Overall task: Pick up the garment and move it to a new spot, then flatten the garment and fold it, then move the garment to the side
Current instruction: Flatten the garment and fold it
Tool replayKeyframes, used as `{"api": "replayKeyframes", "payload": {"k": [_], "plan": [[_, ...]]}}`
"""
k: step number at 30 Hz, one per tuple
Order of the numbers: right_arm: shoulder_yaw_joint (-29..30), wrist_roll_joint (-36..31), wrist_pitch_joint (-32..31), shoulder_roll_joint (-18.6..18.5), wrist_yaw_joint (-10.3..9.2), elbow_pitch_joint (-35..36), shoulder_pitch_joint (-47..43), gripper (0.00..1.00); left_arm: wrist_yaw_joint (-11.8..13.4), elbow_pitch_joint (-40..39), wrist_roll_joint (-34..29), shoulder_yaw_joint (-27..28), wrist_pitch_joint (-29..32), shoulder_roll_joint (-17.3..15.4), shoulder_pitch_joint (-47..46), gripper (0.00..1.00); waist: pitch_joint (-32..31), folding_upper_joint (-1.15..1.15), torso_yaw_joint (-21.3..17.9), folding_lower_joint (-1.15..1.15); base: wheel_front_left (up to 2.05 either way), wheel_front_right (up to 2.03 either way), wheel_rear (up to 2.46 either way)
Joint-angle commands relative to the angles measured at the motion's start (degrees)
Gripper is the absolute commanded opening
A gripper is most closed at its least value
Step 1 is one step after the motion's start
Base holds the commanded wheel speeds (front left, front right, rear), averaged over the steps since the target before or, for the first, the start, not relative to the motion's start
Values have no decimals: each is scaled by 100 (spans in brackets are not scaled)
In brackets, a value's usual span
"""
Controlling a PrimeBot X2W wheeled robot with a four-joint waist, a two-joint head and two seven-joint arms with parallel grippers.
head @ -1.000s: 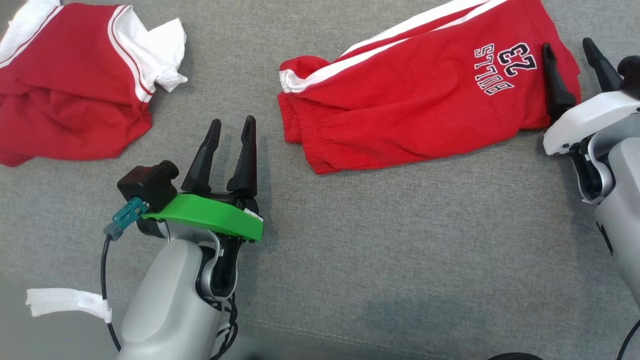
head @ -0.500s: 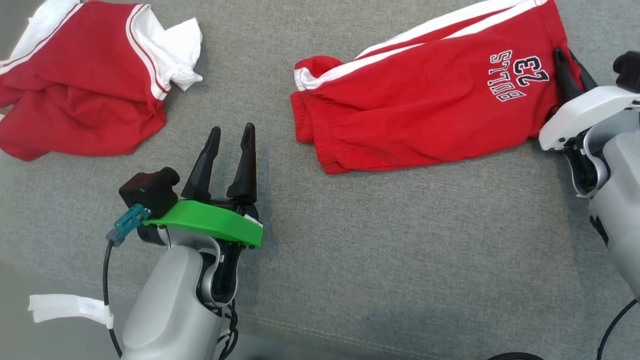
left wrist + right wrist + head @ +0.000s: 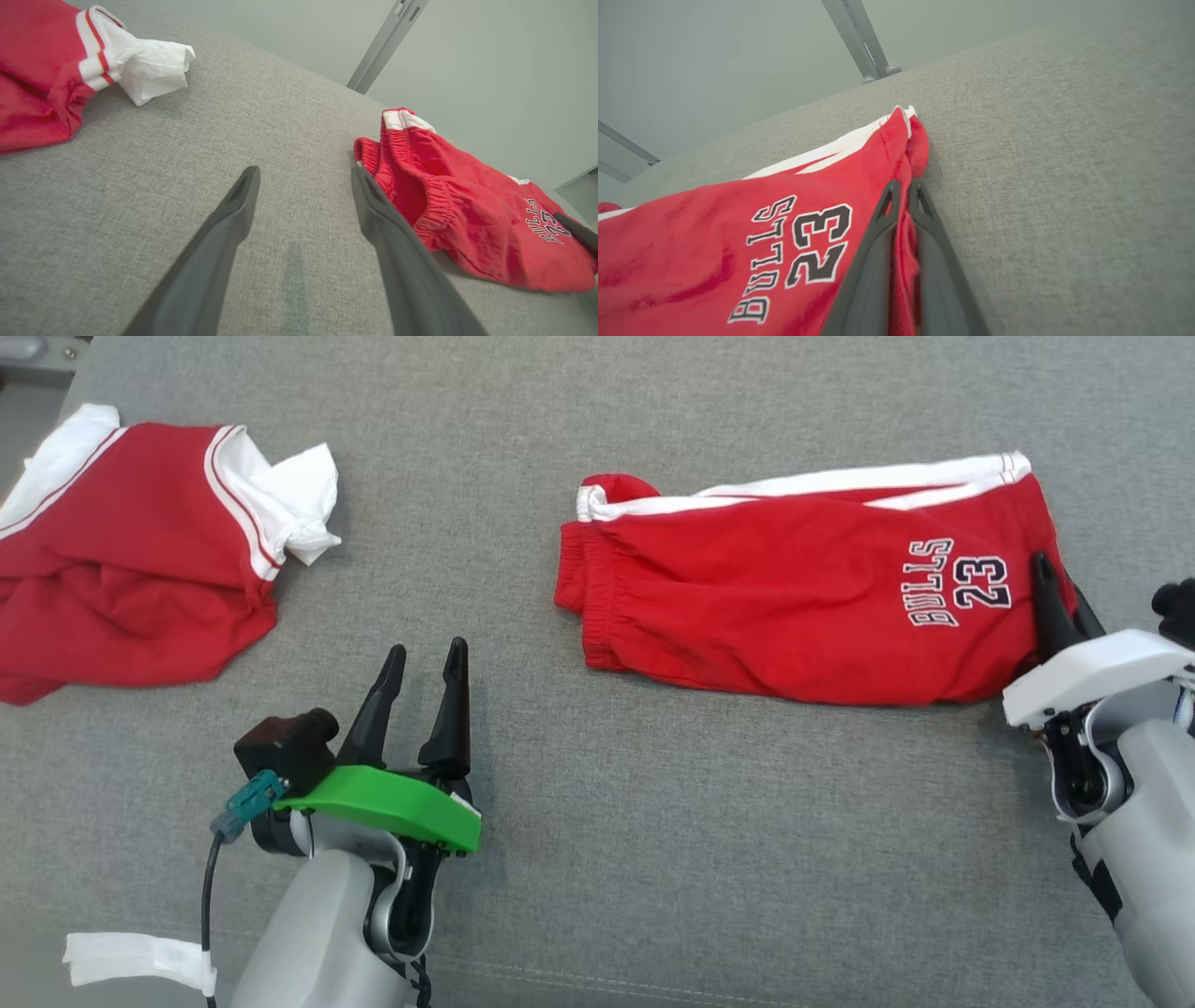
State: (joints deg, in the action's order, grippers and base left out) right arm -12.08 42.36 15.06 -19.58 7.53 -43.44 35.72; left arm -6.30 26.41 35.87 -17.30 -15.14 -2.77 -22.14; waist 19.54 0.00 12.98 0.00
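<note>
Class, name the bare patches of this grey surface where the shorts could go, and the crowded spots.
Bare: between shirt and shorts; the wide patch below the shorts, between left end effector and right end effector. Crowded: the shorts' right end, pinched by the right end effector.

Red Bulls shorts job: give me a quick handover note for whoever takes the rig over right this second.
Right gripper: shut on the hem end of the red shorts, beside the BULLS 23 print.
Left gripper: open, empty, above the grey cloth surface, between the shorts and the red and white shirt.
Done: grip taken; shorts lie on the surface, apparently not lifted.
Left: finish the fold, move aside.
</note>
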Motion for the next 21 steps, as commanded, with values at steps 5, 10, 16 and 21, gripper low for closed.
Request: {"api": "replayKeyframes", "payload": {"k": [5,10,16,21], "plan": [[340,-268,15,-11,-8,524,-634,0,-39,64,-75,111,0,-23,293,100,-518,0,-394,0,0,0,0],[455,-580,15,7,-7,1027,-652,0,-57,130,-125,151,0,-23,425,100,-581,0,-471,0,0,0,0],[-295,-793,15,171,-6,1499,-301,0,-80,204,-64,56,0,-23,471,100,-602,0,-377,0,0,0,0],[-1288,-707,15,422,-6,1604,66,0,-86,224,42,-64,0,-22,468,100,-614,0,-103,0,0,0,0]]}}
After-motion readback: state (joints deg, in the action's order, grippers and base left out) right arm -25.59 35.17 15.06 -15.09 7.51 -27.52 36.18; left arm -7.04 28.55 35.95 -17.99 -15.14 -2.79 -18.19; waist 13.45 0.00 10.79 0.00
